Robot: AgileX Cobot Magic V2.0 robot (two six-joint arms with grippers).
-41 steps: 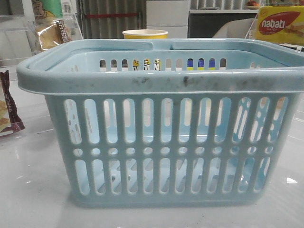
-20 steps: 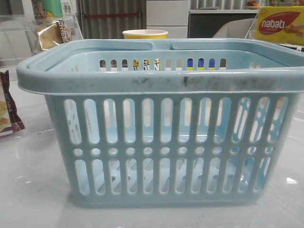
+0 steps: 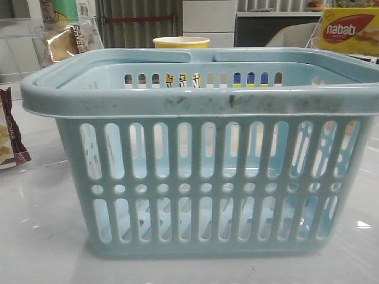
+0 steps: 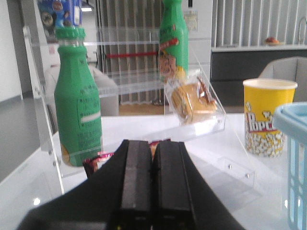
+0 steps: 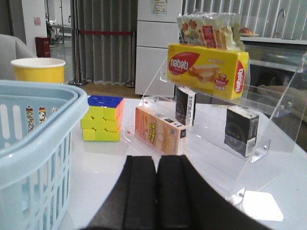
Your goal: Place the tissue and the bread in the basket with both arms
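The light-blue basket (image 3: pixel 201 177) fills the front view and holds nothing that I can see; its edge also shows in the left wrist view (image 4: pixel 293 143) and the right wrist view (image 5: pixel 33 139). The bread (image 4: pixel 192 101), golden in a clear wrapper, leans on a clear acrylic shelf, ahead of my left gripper (image 4: pixel 152 158), which is shut and empty. It also shows in the front view (image 3: pixel 62 41). The tissue (image 5: pixel 241 130), a small black pack with a white part, stands on a clear stand ahead and right of my right gripper (image 5: pixel 157 165), also shut and empty. A similar black pack (image 5: pixel 185 105) stands beside it.
A green bottle (image 4: pixel 76 112), a maroon snack packet (image 3: pixel 9 133) and a yellow popcorn cup (image 4: pixel 267 117) stand on the left side. A yellow Nabati box (image 5: pixel 206 69), an orange box (image 5: pixel 158 129) and a puzzle cube (image 5: pixel 102 118) stand on the right side.
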